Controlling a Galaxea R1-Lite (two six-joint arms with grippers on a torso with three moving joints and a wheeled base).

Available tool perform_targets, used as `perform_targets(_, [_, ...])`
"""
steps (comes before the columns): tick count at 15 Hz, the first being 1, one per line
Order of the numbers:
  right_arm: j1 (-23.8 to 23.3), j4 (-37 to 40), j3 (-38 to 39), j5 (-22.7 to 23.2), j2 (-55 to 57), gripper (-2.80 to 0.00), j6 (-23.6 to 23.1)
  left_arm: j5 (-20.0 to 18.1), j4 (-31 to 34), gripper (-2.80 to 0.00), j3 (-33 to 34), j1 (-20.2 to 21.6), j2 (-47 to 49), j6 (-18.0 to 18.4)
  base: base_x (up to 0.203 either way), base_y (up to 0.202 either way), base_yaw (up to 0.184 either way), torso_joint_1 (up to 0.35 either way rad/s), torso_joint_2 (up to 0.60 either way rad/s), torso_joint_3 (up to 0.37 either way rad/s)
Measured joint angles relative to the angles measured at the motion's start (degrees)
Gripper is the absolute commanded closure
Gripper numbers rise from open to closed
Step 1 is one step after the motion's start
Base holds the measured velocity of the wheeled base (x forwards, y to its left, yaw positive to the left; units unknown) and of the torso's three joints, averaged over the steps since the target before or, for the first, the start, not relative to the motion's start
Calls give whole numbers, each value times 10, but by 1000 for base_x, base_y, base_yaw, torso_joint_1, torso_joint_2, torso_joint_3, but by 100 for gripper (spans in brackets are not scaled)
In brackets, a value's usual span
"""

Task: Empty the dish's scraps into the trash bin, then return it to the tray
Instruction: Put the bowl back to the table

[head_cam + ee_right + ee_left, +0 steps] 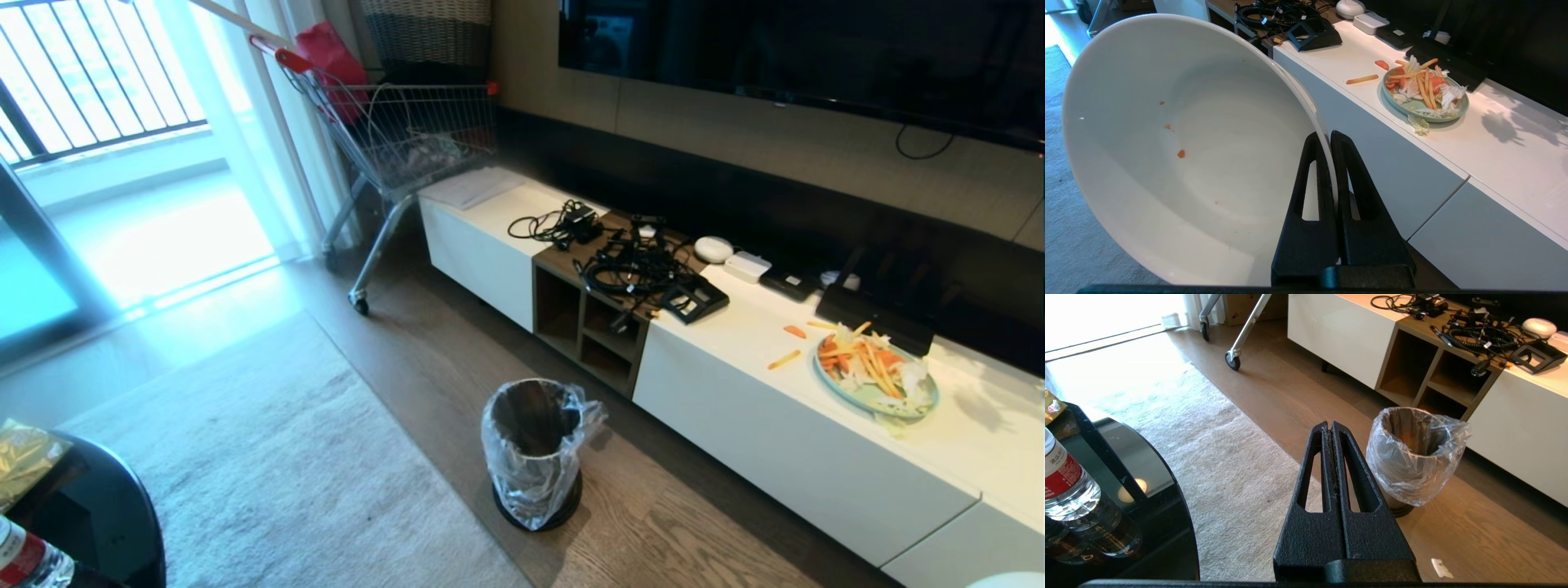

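The bowl point(1180, 163) is white, glossy and deep-sided. It is tilted on edge, its rim clamped between the closed fingers of the right gripper point(1329, 136). Its inside holds only a few tiny orange flecks.

The trash bin point(535, 453) is a small cylinder with a black base and a crinkled clear bag liner. It stands upright on the wooden floor.

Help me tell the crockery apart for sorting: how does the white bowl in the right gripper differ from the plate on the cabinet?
The bowl is white and deep-sided; the plate is pale blue and shallow. The bowl holds only a few orange specks, while the plate is piled with vegetable strips. The bowl is tilted, its rim pinched in the right gripper; the plate lies flat on the white cabinet. Both are round and glossy.
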Motion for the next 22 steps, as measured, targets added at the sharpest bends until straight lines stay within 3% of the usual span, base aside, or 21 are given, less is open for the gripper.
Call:
perform_targets(12, [0,0,0,0,0,0,0,0,0,0,0,0,0,1,0,0,0,2,1,20])
perform_targets(22, [0,0,0,0,0,0,0,0,0,0,0,0,0,1,-180,0,0,3,2,5])
